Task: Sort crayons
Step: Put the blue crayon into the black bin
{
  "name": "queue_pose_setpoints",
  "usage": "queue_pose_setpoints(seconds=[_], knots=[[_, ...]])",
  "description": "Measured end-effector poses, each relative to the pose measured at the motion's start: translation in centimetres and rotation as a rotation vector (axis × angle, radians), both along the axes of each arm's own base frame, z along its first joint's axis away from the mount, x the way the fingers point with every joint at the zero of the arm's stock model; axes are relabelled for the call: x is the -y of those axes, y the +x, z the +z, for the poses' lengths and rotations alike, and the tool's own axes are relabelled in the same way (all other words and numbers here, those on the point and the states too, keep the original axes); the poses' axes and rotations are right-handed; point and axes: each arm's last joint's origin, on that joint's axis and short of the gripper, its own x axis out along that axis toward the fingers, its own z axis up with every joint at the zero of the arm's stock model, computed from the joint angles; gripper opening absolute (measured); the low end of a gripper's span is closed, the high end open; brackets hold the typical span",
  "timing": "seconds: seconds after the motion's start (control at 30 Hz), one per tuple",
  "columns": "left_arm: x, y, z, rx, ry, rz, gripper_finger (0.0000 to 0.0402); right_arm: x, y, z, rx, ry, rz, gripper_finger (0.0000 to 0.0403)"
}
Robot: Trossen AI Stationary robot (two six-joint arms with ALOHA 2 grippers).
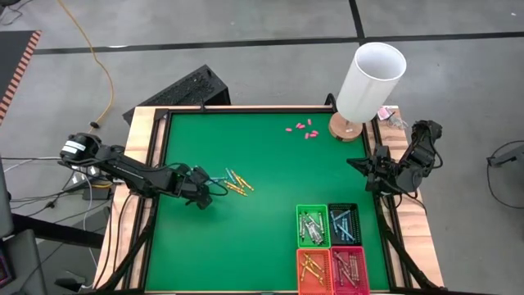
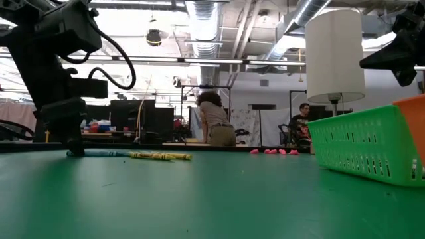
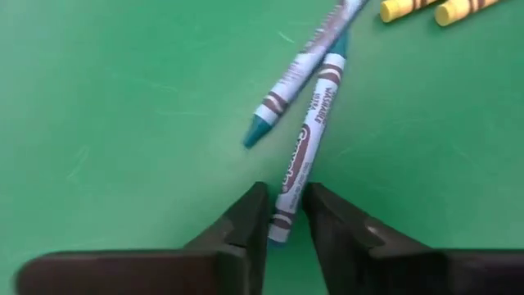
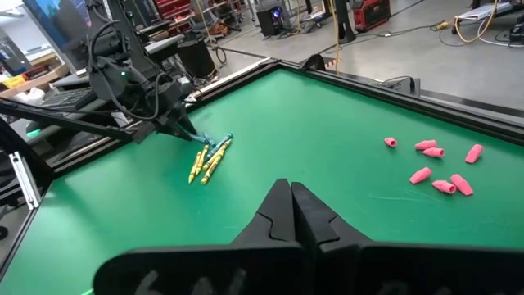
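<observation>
We see the left gripper (image 3: 284, 215) down on the green table (image 1: 246, 238), its fingers pinched narrowly around a blue crayon (image 3: 304, 152), yellow crayons (image 1: 237, 183) just beside. The right gripper (image 4: 291, 205) waits closed at the table's right edge, with open green between.

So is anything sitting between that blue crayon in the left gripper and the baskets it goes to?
Just the yellow crayons. The left gripper pinches one blue crayon; bare green table runs from the yellow ones to the baskets.
</observation>
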Motion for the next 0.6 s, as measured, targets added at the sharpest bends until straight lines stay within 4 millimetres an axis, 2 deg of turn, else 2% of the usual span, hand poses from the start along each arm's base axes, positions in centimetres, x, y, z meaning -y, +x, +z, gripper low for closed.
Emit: queue_pose_setpoints(seconds=[0.17,0.43,0.6], knots=[[0.03,-0.01,0.0,0.0,-0.014,0.006,0.0012,0.0,0.0,0.0,0.0,0.0,0.0,0.0],[0.01,0.0,0.0,0.028,-0.043,0.093,0.0009,0.0,0.0,0.0,0.0,0.0,0.0,0.0],[0.46,0.81,0.94,0.071,-0.084,0.113,0.0004,0.0,0.0,0.0,0.0,0.0,0.0,0.0]])
